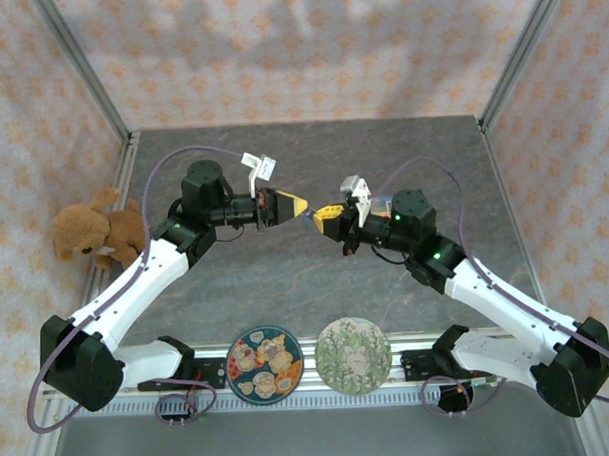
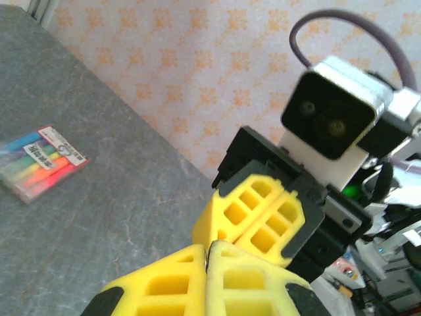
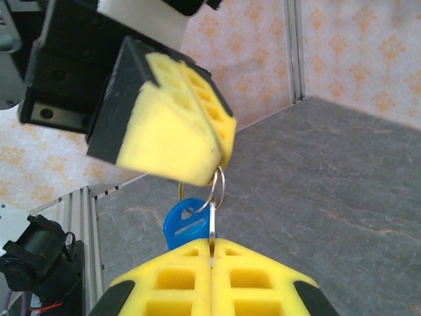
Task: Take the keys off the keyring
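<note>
— Where is the keyring [image 3: 218, 187] now?
— In the air above the counter [image 1: 287, 289], between your arms. Left jaws are clamped on its top; right jaws are clamped on what seems a silver key [image 3: 212, 227] hanging below it, long axis toward them.

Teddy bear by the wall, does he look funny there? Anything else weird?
The teddy bear lies slumped by the left wall, an odd thing to find beside a key job. Nothing looks spilled or broken.
</note>
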`<state>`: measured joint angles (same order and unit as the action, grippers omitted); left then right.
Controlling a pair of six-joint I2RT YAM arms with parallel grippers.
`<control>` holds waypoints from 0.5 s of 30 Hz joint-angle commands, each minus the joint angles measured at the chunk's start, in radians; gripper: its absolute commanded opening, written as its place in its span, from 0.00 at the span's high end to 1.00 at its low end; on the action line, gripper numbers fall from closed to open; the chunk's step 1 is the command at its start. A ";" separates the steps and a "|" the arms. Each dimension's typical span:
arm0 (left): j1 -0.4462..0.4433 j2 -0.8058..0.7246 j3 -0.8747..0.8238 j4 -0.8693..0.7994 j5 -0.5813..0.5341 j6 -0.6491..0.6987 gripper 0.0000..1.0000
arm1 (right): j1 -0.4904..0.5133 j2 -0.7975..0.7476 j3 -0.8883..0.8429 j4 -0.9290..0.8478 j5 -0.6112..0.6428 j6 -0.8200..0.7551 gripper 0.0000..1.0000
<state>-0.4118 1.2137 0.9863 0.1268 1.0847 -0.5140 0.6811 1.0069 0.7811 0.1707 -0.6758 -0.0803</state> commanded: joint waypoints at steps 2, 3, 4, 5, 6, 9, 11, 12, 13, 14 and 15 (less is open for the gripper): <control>0.054 0.004 -0.003 0.134 -0.052 -0.084 1.00 | 0.031 -0.034 -0.025 -0.006 0.007 -0.074 1.00; 0.055 0.005 -0.001 0.130 -0.053 -0.084 1.00 | 0.031 -0.034 -0.025 -0.010 0.017 -0.075 1.00; 0.054 0.006 0.001 0.115 -0.056 -0.077 1.00 | 0.031 -0.036 -0.024 -0.014 0.027 -0.072 1.00; 0.057 0.005 0.003 0.097 -0.063 -0.067 1.00 | 0.031 -0.037 -0.023 -0.019 0.035 -0.073 1.00; 0.059 0.002 0.001 0.081 -0.075 -0.057 1.00 | 0.031 -0.036 -0.023 -0.022 0.040 -0.075 1.00; 0.073 -0.007 -0.011 0.053 -0.100 -0.038 1.00 | 0.031 -0.034 -0.019 -0.043 0.072 -0.066 1.00; 0.083 -0.011 -0.016 0.027 -0.119 -0.038 1.00 | 0.029 -0.029 -0.013 -0.057 0.098 -0.058 1.00; 0.088 -0.015 -0.014 -0.015 -0.149 0.007 1.00 | 0.027 -0.026 -0.010 -0.066 0.112 -0.049 1.00; 0.093 -0.014 -0.009 -0.067 -0.187 0.037 1.00 | 0.023 -0.024 -0.006 -0.073 0.119 -0.039 1.00; 0.098 -0.016 -0.006 -0.108 -0.222 0.058 1.00 | 0.019 -0.022 -0.003 -0.076 0.123 -0.028 1.00; 0.104 -0.015 -0.004 -0.148 -0.267 0.074 1.00 | 0.011 -0.019 -0.002 -0.080 0.129 -0.014 1.00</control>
<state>-0.3241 1.2148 0.9836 0.0975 0.9310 -0.5144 0.7036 0.9924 0.7609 0.1055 -0.5938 -0.1230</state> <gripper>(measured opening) 0.051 0.046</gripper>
